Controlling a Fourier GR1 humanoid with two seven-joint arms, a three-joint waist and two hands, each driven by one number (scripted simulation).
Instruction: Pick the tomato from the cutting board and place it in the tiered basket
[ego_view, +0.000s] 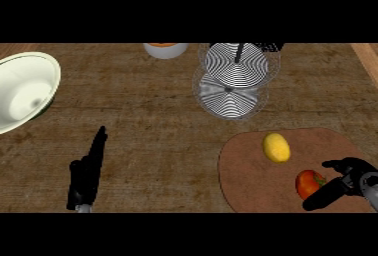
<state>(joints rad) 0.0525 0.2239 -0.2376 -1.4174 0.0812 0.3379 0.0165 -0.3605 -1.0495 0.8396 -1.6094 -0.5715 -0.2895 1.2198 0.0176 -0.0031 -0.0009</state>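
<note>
1. While the tomato (308, 183) lies on the brown cutting board (251, 170) at the lower right of the wooden counter (148, 125), the right hand (347, 178) sits just beside it, fingers and thumb open around the fruit's right side; they are not yet closed on it.
2. A yellow lemon (276, 147) rests on the same board, just above and left of the tomato, apart from it.
3. Farther back, the wire tiered basket (235, 80) stands near the counter's far edge, its two round tiers showing one over the other.
4. At the lower left, the left hand (87, 170) is released, fingers straight and pointing up the view.
5. A pale bowl (26, 90) sits at the left edge, and a white cup (165, 49) with orange contents stands at the top.
</note>
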